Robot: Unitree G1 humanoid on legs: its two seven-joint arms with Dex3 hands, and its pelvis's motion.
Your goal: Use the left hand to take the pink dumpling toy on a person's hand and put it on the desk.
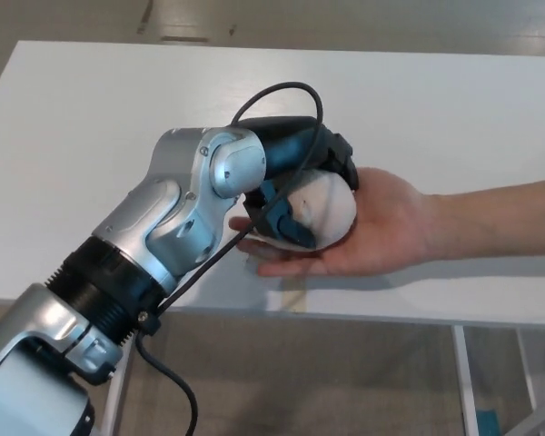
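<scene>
Now we see our left hand [295,186] with thumb and fingers closed around the pink dumpling toy [327,207], which rests in a person's open palm [381,227] above the desk [91,118].

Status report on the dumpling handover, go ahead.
Left hand shut on dumpling toy. Toy resting in person's palm, above desk. Right hand not in view. Nothing in the way.
</scene>
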